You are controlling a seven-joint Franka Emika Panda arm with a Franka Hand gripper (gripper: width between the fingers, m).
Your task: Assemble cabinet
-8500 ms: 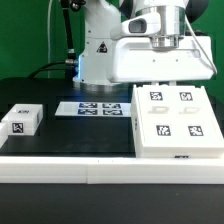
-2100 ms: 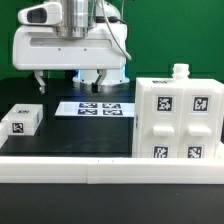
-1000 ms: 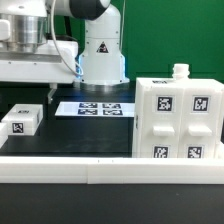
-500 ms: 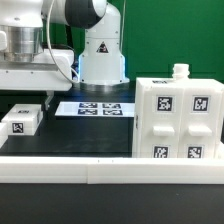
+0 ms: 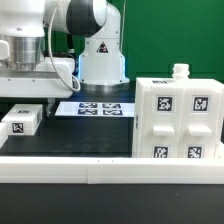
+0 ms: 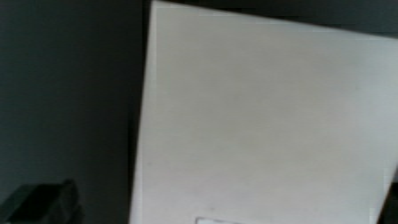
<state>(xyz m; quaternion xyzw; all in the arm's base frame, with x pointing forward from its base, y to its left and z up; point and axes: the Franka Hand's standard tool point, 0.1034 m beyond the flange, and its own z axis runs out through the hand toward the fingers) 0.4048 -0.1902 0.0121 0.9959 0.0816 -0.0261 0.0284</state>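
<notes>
The cabinet [image 5: 178,115] is a large white box with black-and-white tags. It stands upright on the exterior view's right with a small knob [image 5: 180,70] on top. A small white tagged block [image 5: 20,121] lies on the black table on the exterior view's left. My gripper [image 5: 24,102] hangs just above this block, open and empty, with one dark finger [image 5: 48,101] showing beside it. In the wrist view the block's white top [image 6: 267,120] fills most of the picture, and one dark fingertip [image 6: 45,203] stands apart from its edge. The other finger is out of view.
The marker board [image 5: 92,108] lies flat on the table between the block and the cabinet, in front of the arm's base [image 5: 100,55]. A white ledge [image 5: 100,170] runs along the front edge of the black table.
The cabinet went from lying flat under my gripper to standing upright. My gripper has since moved to the exterior view's left and come down over the small block.
</notes>
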